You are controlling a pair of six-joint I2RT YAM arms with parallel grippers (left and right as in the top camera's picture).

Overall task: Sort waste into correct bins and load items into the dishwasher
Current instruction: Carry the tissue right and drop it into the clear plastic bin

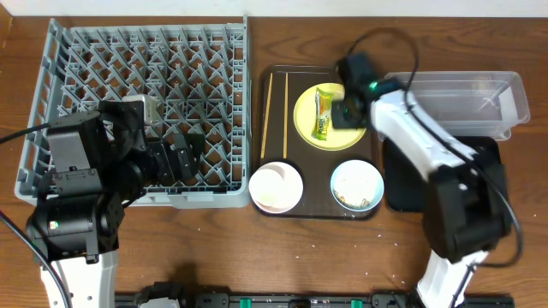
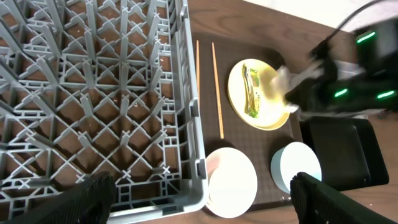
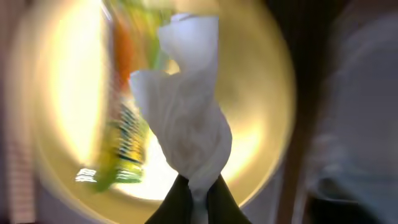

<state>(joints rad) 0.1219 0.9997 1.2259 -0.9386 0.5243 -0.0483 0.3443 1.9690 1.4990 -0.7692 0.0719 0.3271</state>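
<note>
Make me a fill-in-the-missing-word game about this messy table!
1. The snack wrapper lies on the ____ plate.
2. The right fingers pinch a crumpled ____ napkin.
3. The chopsticks lie on the ____ tray.

Missing words: yellow, white, brown.

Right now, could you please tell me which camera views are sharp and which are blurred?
Overhead: sharp and evenly lit, except for the motion-blurred right arm. Left wrist: the grey plastic dish rack is crisp, but the right hand over the round yellow plate is motion-smeared. Right wrist: heavy blur on the plate and the yellow-green snack wrapper; only the crumpled white tissue in that hand is clearer.
</note>
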